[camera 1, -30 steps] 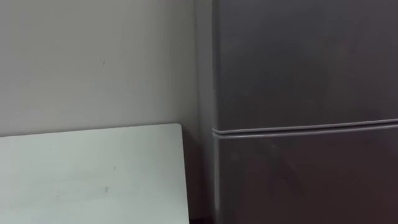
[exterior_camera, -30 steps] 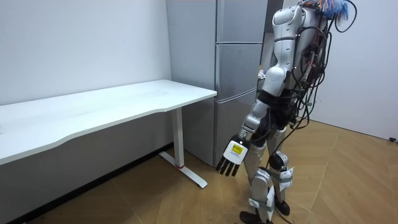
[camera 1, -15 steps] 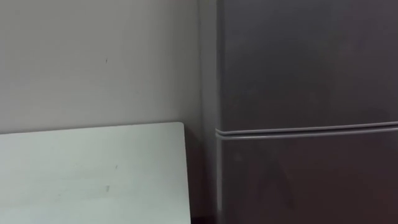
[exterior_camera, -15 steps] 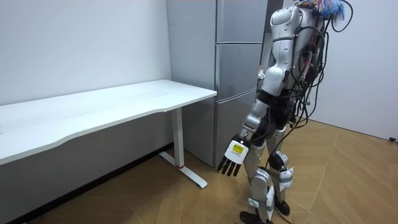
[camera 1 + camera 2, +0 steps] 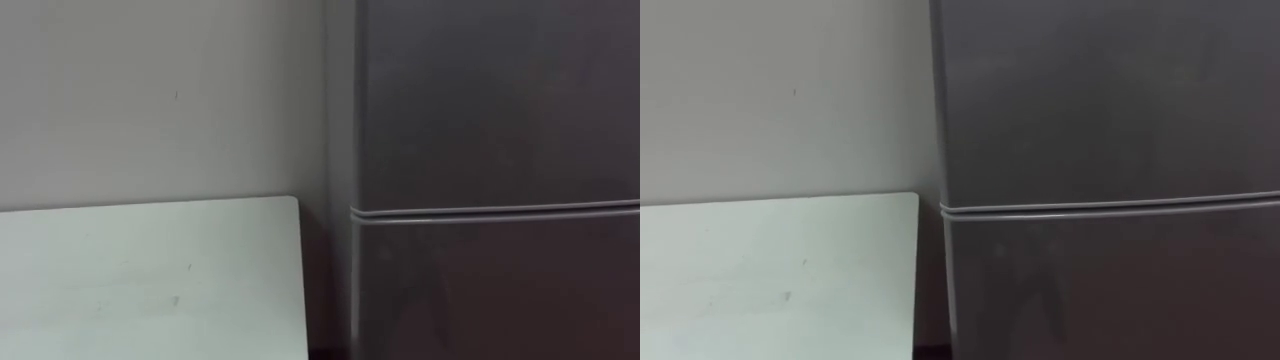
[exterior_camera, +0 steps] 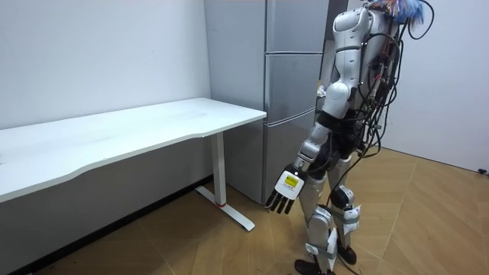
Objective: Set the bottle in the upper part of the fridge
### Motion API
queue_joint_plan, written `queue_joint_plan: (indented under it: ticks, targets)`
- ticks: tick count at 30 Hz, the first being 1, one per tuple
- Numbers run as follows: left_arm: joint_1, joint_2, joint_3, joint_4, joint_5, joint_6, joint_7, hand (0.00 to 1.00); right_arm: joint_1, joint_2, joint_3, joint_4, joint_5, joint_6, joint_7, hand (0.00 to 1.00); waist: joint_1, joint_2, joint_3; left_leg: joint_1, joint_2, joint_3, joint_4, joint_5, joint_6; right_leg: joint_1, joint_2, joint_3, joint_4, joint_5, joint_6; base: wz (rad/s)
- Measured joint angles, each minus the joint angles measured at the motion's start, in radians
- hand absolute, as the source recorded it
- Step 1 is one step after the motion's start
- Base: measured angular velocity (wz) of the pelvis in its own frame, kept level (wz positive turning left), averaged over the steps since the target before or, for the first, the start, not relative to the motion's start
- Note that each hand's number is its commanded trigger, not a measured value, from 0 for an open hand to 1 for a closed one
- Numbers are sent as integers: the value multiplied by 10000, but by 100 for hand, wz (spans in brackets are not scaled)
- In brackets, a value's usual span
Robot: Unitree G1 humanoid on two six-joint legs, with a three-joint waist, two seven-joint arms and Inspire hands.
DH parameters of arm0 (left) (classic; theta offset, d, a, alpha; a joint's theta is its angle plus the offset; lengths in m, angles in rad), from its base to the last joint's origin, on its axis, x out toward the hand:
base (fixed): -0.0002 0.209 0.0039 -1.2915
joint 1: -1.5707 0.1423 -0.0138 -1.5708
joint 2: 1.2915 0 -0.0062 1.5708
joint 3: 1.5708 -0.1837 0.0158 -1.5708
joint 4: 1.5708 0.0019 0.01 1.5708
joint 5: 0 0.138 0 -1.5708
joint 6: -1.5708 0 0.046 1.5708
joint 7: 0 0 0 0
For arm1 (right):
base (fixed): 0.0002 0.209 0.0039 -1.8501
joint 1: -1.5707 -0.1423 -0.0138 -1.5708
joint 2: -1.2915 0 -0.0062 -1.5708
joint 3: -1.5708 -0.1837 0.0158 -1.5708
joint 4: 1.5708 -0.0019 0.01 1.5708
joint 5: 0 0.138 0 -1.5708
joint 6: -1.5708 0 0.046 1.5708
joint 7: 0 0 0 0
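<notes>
Since the earlier frames were taken: the eye views' whole picture had slid slightly to the right, the camera's own shift; in the room view the robot's stance and hanging arm matched.
Tall grey three-door fridge [image 5: 480, 120]: all doors were shut, with two pale seams running between them.
White rectangular desk [image 5: 150, 285]: it stood just left of the fridge, against the pale wall [image 5: 150, 100].
Robot: it stood upright on the wooden floor [image 6: 191, 244], close before the fridge.
Left hand [image 6: 284, 192]: it hung beside the thigh, fingers relaxed and straight, holding nothing.
Bottle: its whereabouts could not be told.
Writing: print on the back of the left hand was too small to read.
</notes>
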Motion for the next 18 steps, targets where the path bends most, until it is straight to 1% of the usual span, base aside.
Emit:
queue_joint_plan:
  ticks: [2, 4, 9, 14, 18]
  targets:
    - [-35, -1, -7, 1, 0, 1, -9, 0, -61, 3, 303, 334, 341, 25, 406, 0, 98, -12, -2, -10, 10, 7, 2, 0, 2, -12, -1, 1, -14, 0, 0, 0]
    - [-61, -3, -10, 1, 2, 2, -62, 0, -98, 0, 337, 518, 582, 44, 663, 0, 196, -12, -3, -14, 9, 23, 12, 1, 3, -20, -5, 2, -23, 0, 1, 0]
    - [-62, -3, -12, 5, 8, 14, -112, 0, -241, -20, 344, 892, 687, 50, 1218, 0, 209, -38, -10, -100, -1, -72, 42, 1, 2, -47, 4, -24, -33, 0, 0, 3]
    - [-59, -7, 0, 12, 394, 19, -106, 0, -302, -17, 339, 1031, 688, 54, 1481, 0, 219, -39, -11, -92, 3, -133, 34, 1, -1, -32, 21, -25, -13, 2, -3, 3]
    - [-59, -7, 0, 30, 458, 20, -102, 0, -302, -14, 338, 1040, 688, 54, 1494, 0, 218, -39, -10, -93, 3, -135, 22, 0, -2, 15, 28, -23, -3, 19, -25, 0]
